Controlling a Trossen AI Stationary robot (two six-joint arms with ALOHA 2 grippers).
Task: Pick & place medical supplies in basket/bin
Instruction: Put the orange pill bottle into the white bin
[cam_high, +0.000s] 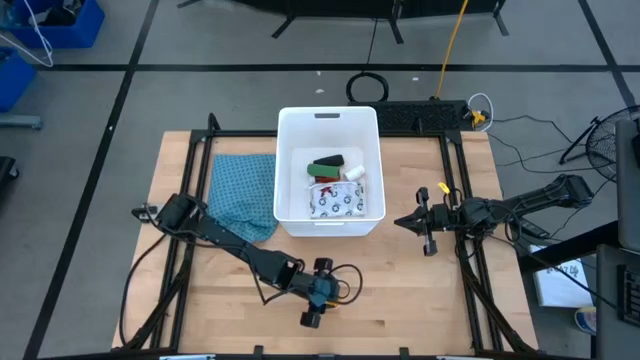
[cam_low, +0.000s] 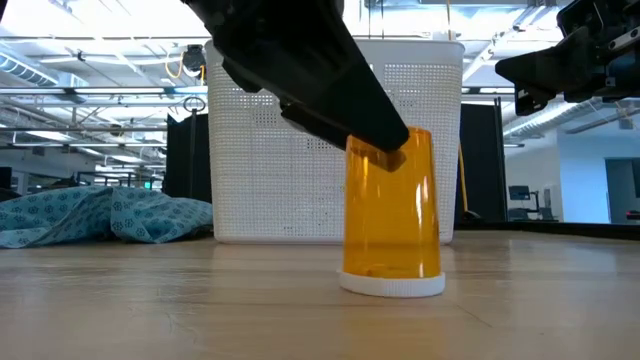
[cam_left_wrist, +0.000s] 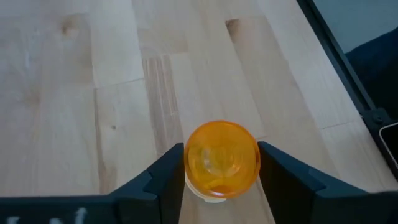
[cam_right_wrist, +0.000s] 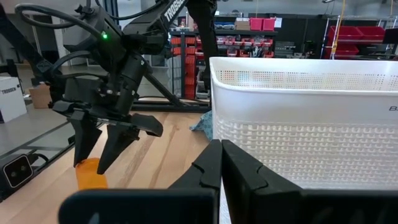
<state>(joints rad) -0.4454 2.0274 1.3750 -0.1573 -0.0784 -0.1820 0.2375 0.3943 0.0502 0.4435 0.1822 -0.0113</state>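
One orange vial (cam_left_wrist: 221, 160) (standing cap-down) sits between the left gripper's (cam_left_wrist: 221, 177) parted fingers, awaiting closure, then transfer to the tub (cam_high: 290, 170).

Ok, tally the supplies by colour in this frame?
Orange: 1, vial, on the table at the left gripper
Green: 1, packet, in the tub
Black: 1, packet, in the tub
Red: 1, bottle, in the tub
White: 2, pouch and a small white piece, in the tub
Total: 6
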